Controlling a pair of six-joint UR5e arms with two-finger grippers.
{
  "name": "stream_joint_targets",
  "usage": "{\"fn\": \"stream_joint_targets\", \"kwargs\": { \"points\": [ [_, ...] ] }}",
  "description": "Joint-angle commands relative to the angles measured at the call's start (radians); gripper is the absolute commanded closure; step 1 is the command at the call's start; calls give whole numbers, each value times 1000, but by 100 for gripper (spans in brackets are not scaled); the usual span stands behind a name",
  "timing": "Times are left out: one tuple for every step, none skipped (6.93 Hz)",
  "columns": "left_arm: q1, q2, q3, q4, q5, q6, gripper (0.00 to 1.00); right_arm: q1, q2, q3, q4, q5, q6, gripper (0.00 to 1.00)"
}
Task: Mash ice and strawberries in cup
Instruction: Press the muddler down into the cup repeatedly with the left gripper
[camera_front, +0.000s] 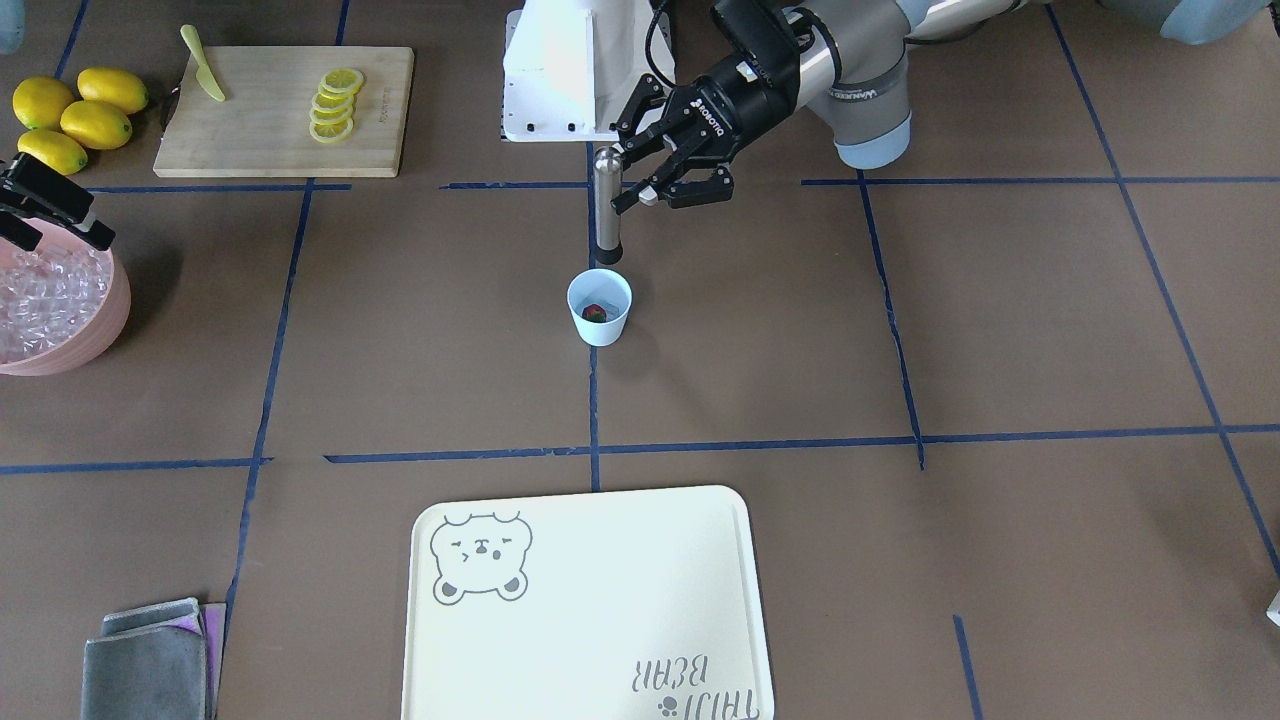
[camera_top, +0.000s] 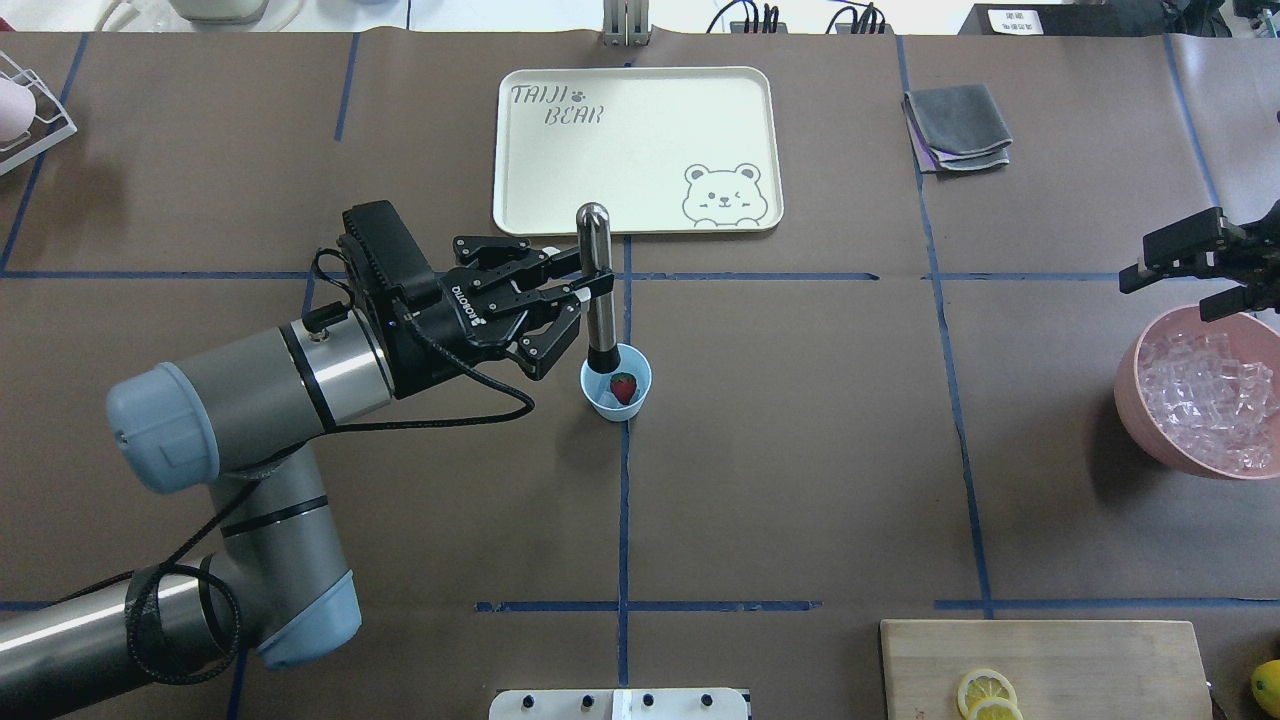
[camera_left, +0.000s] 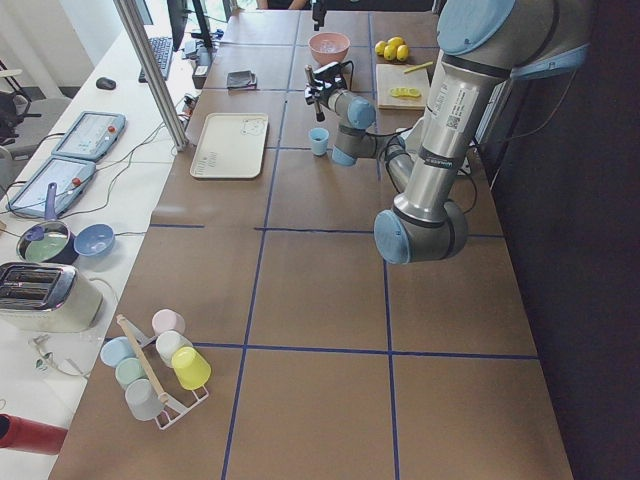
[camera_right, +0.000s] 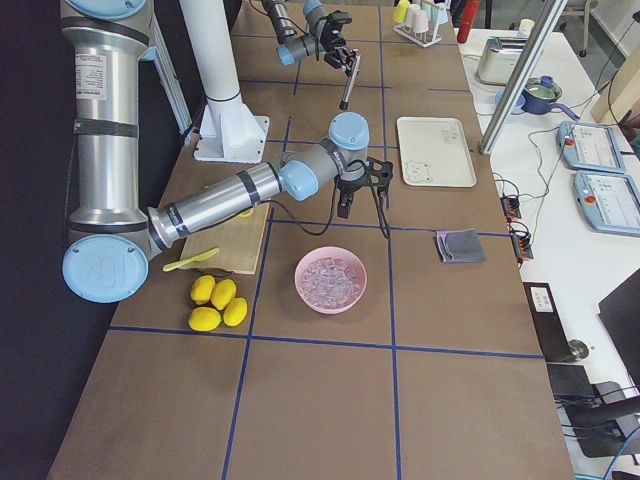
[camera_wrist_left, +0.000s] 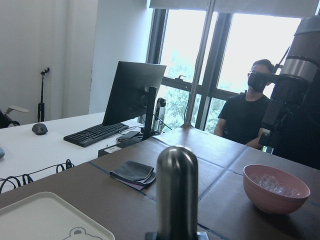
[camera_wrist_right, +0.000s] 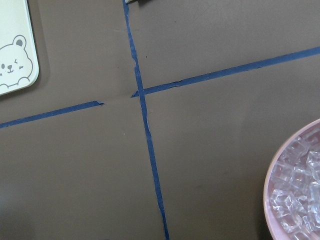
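At the cup (camera_top: 618, 410) rim — muddler (camera_top: 597, 290) tip, upright in left fingers (camera_top: 560, 262).

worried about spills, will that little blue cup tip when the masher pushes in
Probably tippy: the cup tapers to a narrow base and nothing braces it. It looks light, holding a strawberry, so off-centre muddler pressure may slide it.

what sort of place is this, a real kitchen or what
Probably a robotics lab, not a kitchen: a robot arm works over a table of brown paper gridded with blue tape, with a monitor and keyboard alongside.
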Motion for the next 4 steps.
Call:
{"fn": "stream_joint_targets", "kwargs": {
  "points": [
    [32,-2,32,-56,50,28,93,-1,1,2,0,0,2,1],
    [35,-3,56,-59,76,30,93,-1,0,-1,0,-2,1,1],
    [55,-14,84,-85,117,65,93,-1,1,-4,-1,-3,1,1],
    [72,-38,104,-88,161,112,93,-1,1,-7,0,-5,1,1]
  ]
}}
